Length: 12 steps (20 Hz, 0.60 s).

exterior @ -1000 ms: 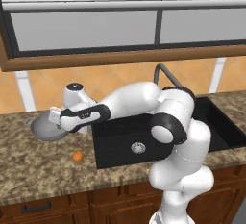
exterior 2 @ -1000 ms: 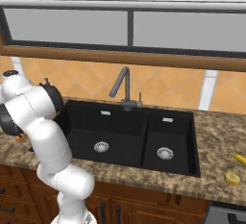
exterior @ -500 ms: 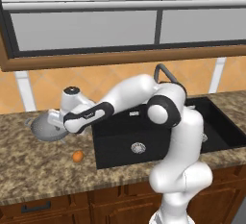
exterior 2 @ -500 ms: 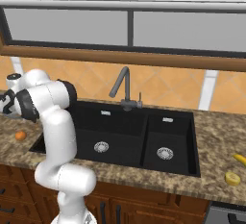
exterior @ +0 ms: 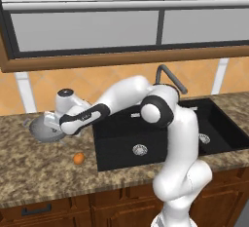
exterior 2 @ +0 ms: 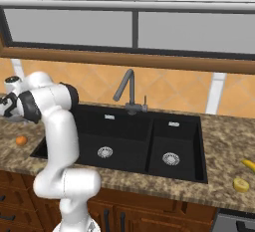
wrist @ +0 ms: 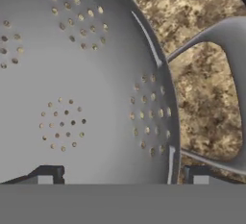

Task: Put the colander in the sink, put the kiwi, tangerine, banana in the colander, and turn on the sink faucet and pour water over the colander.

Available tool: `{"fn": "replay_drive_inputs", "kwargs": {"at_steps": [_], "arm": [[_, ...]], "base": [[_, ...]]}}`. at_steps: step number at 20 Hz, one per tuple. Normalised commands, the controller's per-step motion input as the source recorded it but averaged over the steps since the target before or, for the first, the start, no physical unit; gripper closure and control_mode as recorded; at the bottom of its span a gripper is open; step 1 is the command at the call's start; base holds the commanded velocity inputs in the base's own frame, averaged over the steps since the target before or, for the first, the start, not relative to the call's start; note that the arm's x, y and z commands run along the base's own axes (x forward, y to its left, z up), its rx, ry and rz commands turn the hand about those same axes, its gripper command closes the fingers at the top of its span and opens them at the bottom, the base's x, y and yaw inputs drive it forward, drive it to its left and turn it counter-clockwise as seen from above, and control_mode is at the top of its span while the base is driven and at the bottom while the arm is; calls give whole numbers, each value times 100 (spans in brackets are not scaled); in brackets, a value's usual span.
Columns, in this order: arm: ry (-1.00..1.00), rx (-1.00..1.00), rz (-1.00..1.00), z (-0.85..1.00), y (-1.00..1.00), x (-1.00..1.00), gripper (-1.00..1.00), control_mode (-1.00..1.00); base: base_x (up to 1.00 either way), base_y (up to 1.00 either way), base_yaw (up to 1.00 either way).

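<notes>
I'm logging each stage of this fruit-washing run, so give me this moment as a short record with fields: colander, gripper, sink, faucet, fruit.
colander: on the counter left of the sink, not yet in the basin
gripper: open, one fingertip inside the colander's rim, one outside, beside a handle
sink: both basins hold no fruit or colander
faucet: no water seen running
fruit: tangerine on the counter in front of the colander; banana on the counter right of the sink
</notes>
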Motion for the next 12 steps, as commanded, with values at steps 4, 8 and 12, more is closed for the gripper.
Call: {"fn": "replay_drive_inputs", "kwargs": {"at_steps": [4, 8, 12], "arm": [[0, 0, -4, -18, -7, -6, 100, -100], [0, 1, -20, -5, -43, -15, 100, -100], [2, 3, -18, 37, -45, -30, 100, -100]], "base": [[0, 0, 0], [0, 0, 0], [0, 0, 0]]}}
